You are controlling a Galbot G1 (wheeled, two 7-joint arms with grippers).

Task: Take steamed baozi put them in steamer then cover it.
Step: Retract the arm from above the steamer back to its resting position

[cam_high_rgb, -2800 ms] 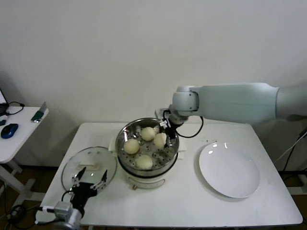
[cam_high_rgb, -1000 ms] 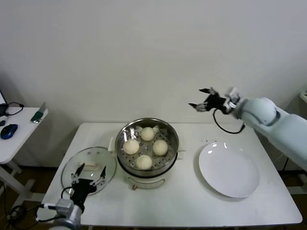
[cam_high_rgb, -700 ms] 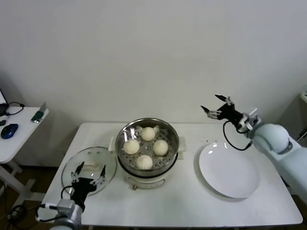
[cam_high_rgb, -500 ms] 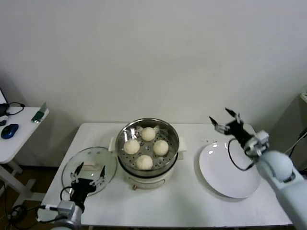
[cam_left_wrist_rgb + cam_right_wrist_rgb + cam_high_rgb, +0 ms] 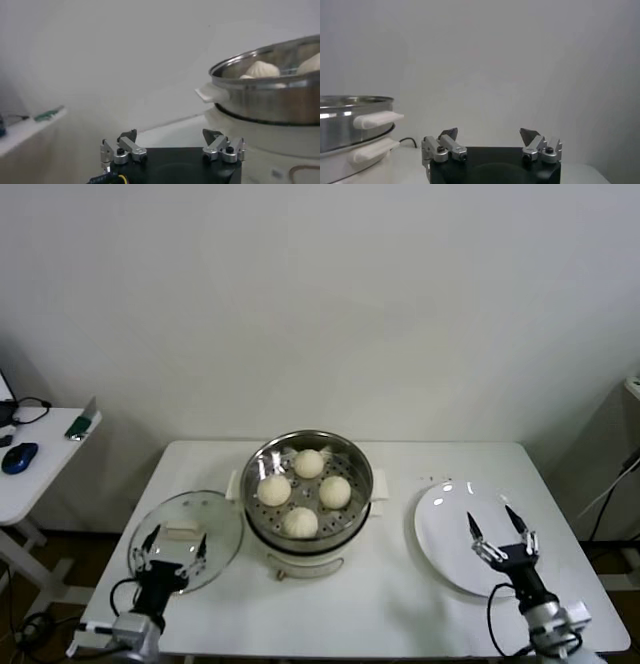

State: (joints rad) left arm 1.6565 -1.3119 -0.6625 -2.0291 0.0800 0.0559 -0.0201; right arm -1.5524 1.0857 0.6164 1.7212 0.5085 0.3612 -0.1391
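Four steamed baozi (image 5: 300,492) lie on the perforated tray inside the steel steamer (image 5: 360,469), which stands on its cream base at the table's middle. The steamer also shows in the left wrist view (image 5: 270,100) and in the right wrist view (image 5: 345,125). The glass cover (image 5: 185,529) with its cream handle lies flat on the table left of the steamer. My left gripper (image 5: 168,549) is open and empty, well above the cover's near edge. My right gripper (image 5: 500,529) is open and empty, well above the near part of the white plate.
A flat white plate (image 5: 450,519) lies on the table right of the steamer. A side table (image 5: 40,459) with a mouse and small items stands at the far left. A white wall is behind the table.
My right arm has drawn back from the steamer, swung right and come down to hover over the near part of the plate. The left gripper has shifted slightly. The baozi stayed in the steamer.
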